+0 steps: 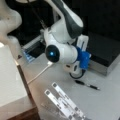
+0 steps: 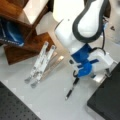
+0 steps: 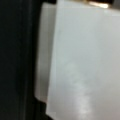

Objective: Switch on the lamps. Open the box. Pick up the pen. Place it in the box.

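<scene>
My gripper (image 1: 83, 42), jaws wide open and closing, sits at the closed box (image 1: 105, 50) at frame centre-right; the pen (image 1: 87, 85) lies below on the table (image 1: 105, 100), so I should lift the lid squarely.

Your white arm (image 1: 63, 23) bends down over the table, its wrist with the blue mount (image 1: 83, 58) low near the box's (image 1: 105, 53) front edge. The gripper (image 2: 83, 71) hangs just beside that edge; its fingers are hidden behind the wrist.
</scene>
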